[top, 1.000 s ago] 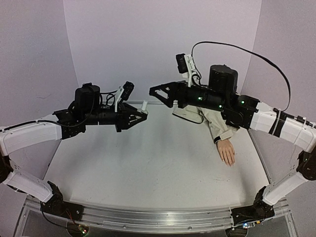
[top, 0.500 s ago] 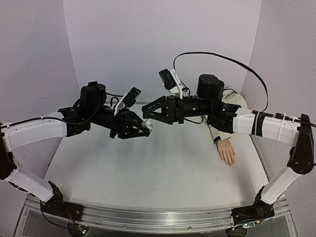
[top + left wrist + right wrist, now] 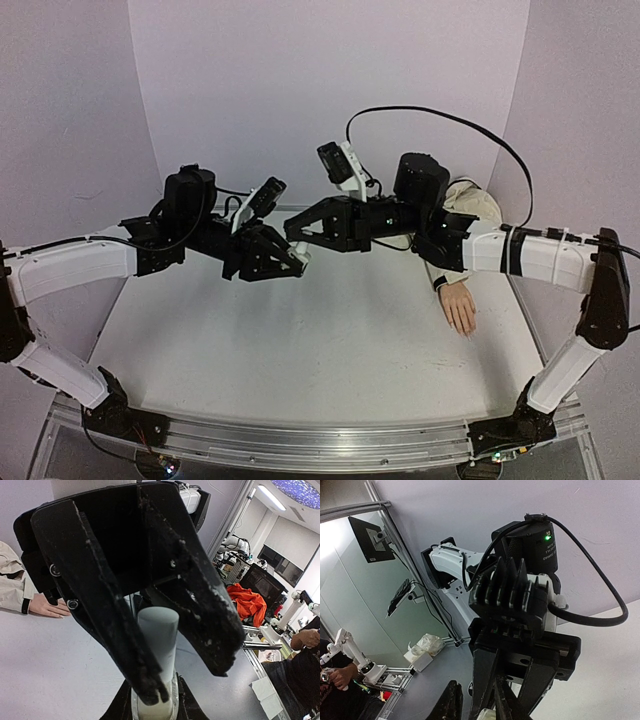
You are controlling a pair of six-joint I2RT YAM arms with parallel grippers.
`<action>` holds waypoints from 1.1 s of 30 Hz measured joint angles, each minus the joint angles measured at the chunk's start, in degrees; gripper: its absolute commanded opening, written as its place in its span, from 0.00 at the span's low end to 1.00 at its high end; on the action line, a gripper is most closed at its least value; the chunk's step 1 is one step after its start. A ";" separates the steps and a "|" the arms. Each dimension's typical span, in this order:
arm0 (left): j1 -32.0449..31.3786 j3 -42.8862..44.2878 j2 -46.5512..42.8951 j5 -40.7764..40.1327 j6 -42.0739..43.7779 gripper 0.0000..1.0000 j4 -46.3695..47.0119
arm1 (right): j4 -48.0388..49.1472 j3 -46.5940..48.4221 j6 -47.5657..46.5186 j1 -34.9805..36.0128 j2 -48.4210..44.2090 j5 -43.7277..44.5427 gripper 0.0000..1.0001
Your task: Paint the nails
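Worktop (image 3: 300, 350) is lying beneath both my arms. My left gripper (image 3: 297, 265) is clamping a tiny white bottle (image 3: 150, 714) above it. My right gripper (image 3: 297, 236) is sitting narrow around the bottle's cap (image 3: 158, 630), and I cannot tell whether it is gripping. Mannequin hand (image 3: 460, 308) is resting near the right edge, well apart, nails (image 3: 467, 330) pointing nearward.

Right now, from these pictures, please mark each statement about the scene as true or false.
1. The left claw holds the white bottle. True.
2. The mannequin hand lies on the table. True.
3. The right claw grips the mannequin hand. False: it is at the bottle's cap, away from that hand.
4. The sleeve is red. False: it is beige.
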 measured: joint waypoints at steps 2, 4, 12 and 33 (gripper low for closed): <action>0.00 0.09 0.00 -0.02 0.00 0.00 -0.02 | 0.42 0.00 0.15 0.00 0.13 -0.35 0.22; 0.00 0.37 0.00 -0.24 0.02 0.00 0.02 | 0.59 0.00 0.33 0.02 0.20 -0.57 0.20; 0.00 0.72 -0.09 -2.01 0.09 0.00 0.04 | 1.11 0.00 0.02 0.00 0.26 -0.50 0.00; -3.67 -4.76 -6.51 -55.45 10.49 0.00 -2.67 | -18.40 11.61 0.44 6.80 6.40 49.40 0.00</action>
